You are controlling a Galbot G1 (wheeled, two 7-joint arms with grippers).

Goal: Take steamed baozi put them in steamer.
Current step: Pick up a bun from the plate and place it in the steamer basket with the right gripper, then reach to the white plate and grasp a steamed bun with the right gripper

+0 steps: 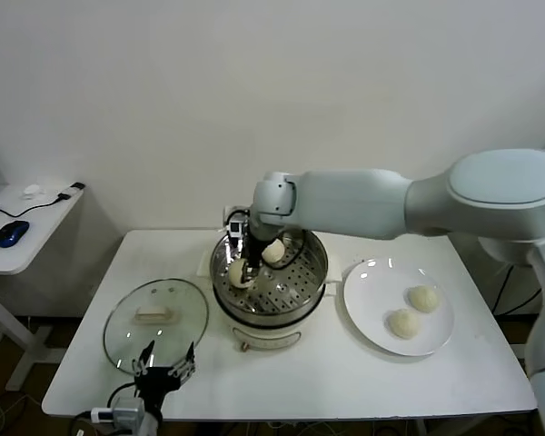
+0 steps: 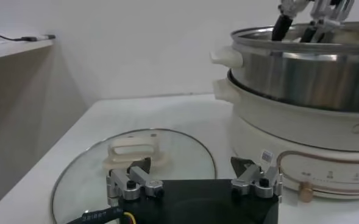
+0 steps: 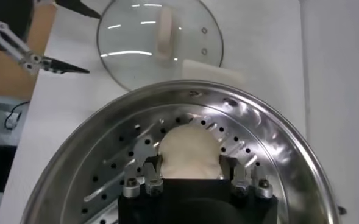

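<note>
Stainless steamer (image 1: pixel 271 283), frame centre: right gripper (image 3: pixel 191 173) releases a baozi (image 3: pixel 189 152) on its tray. Opening lopsidedly could roll it against the other bun (image 1: pixel 273 252). Left gripper (image 2: pixel 193 182), lower left, idles open.

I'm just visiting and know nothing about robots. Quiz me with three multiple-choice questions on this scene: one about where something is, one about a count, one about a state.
1. Where is the glass lid?
A. On the steamer
B. Flat on the table, on the steamer's left
C. On the white plate

2. How many steamed baozi lie on the plate?
A. Two
B. Three
C. Four

3. What is the right gripper doing?
A. Hanging open above the plate
B. Resting on the lid
C. Opening around a bun inside the steamer

Answers:
1 B: the head view shows the lid lying left of the pot, near the left gripper.
2 A: two baozi sit there; two more are in the pot.
3 C: the right wrist view shows its fingers flanking a bun over the perforated tray.
</note>
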